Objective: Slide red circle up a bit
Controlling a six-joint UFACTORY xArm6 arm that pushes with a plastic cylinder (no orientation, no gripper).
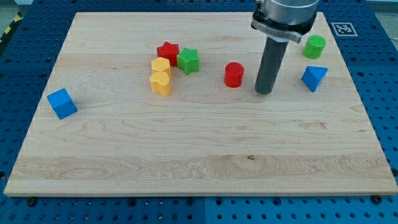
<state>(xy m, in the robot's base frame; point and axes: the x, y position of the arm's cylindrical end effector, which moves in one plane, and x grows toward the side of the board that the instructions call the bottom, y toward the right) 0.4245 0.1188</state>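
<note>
The red circle [234, 74] stands just to the view's left of our tip [263, 92], a short smooth plastic cylinder with a flat round top. A narrow strip of bare wood shows between the two, so they look close but apart. The circle sits in the upper middle of the board, slightly higher in the view than the tip's end.

We have no hand to spread or pinch: the arm ends in a straight dark rod, matte and round, hanging from a wider grey collar (the collar runs out of the view's top). Its lower end rests at the board surface.

To the view's right of the tip lies the blue triangle [314, 77], a wedge with sharp edges, near but apart. Above it, toward the view's top right, sits the green cylinder [314, 46], its side ribbed.

Further to the view's left of the tip, past the red circle, a cluster gathers: the green star [188, 60] with ridged faces, the red star [167, 52] just beside it, and two yellow blocks [160, 76] stacked in the view one above the other, rounded and heart-like.

Well apart, at the view's far left, rests the blue cube [62, 103], turned at an angle.

The board [186, 155] is pale wood with long grain lines, lying on a blue perforated table [379, 93].
</note>
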